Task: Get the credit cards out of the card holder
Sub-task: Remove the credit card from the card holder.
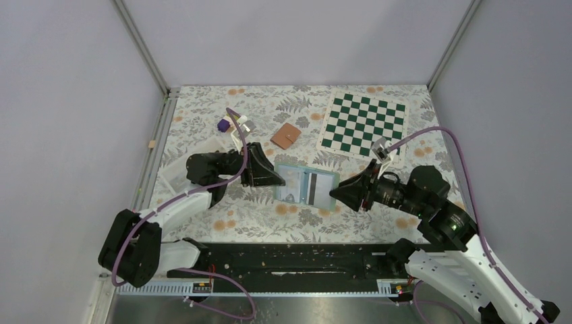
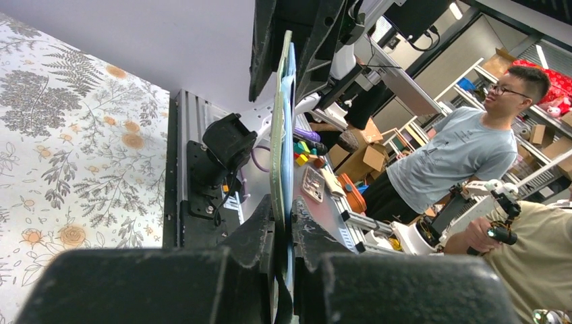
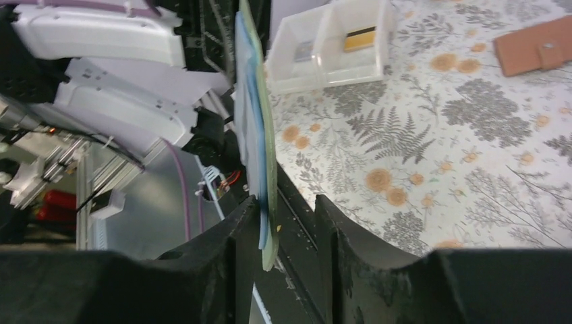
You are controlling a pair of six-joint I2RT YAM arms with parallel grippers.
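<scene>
- Card holder (image 1: 307, 185) open, spread flat, mid table, raised off the floral tablecloth (image 1: 270, 223), spanning between the two grippers.
- Left gripper (image 1: 278, 178) at holder's left edge; in left wrist view fingers (image 2: 260, 236) pressed on both faces of the holder, clamped on it.
- Right gripper (image 1: 334, 195) at holder's right edge; in right wrist view holder edge between the fingers (image 3: 236, 236), lying against one, visible gap to the other, so jaws apart, no firm pinch seen.
- Dark vertical stripe on holder's right page in top view; whether a card, cannot tell. Left page pale, contents unclear.
- White bin (image 3: 317, 73) on table to far left of holder; one yellow-orange credit card (image 3: 358, 39) with dark stripe lying in one compartment, small greyish item in the next compartment, too small to identify.
- Bin mostly hidden under left arm in top view.
- Brown wallet (image 1: 286, 136) shut, on cloth just beyond holder, not touching it.
- Green-and-white chess mat (image 1: 364, 123) far right, right arm's purple cable crossing its near corner.
- Small purple object (image 1: 223, 125) far left beside the bin; small wooden block (image 1: 152, 144) at left table edge.
- Nothing lying between holder and either gripper.
</scene>
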